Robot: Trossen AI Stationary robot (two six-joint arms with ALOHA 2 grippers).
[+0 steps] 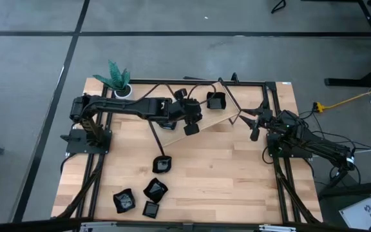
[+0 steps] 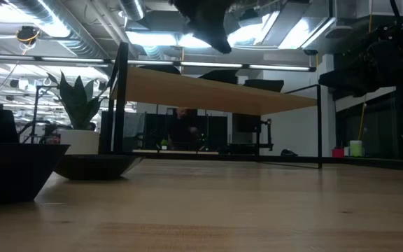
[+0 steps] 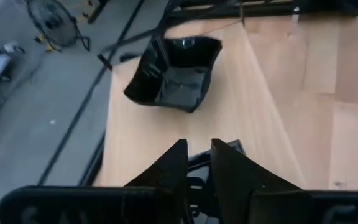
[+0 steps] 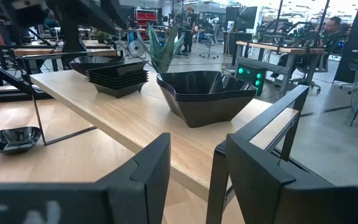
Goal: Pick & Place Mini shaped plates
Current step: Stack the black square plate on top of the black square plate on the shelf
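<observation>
- The raised wooden shelf (image 1: 227, 116) along the table's far side serves as the landmark; everything below is placed against it.
- The left gripper (image 1: 191, 126) hovers above the shelf's middle, its fingers (image 3: 174, 163) nearly together with a thin dark edge between them; I cannot tell whether a plate is actually held.
- The right gripper (image 4: 191, 158) waits just off the shelf's right end, its fingers spread and holding nothing.
- Mini shaped plates: a stack of wavy-rimmed ones (image 4: 206, 94) and a squarer stack (image 4: 117, 76) stand on the shelf; one small bowl-like plate (image 4: 12, 138) lies on the table just in front of its left end; three more (image 1: 143, 193) lie well apart from the shelf, near the table's front edge.
- Handling, as a judgement: the plates look rigid, light, glossy and so slippery, likely chippable; pinching a raised rim or corner seems safest.
- Hidden: the low view shows only the shelf's underside, and the stack counts are unclear.
</observation>
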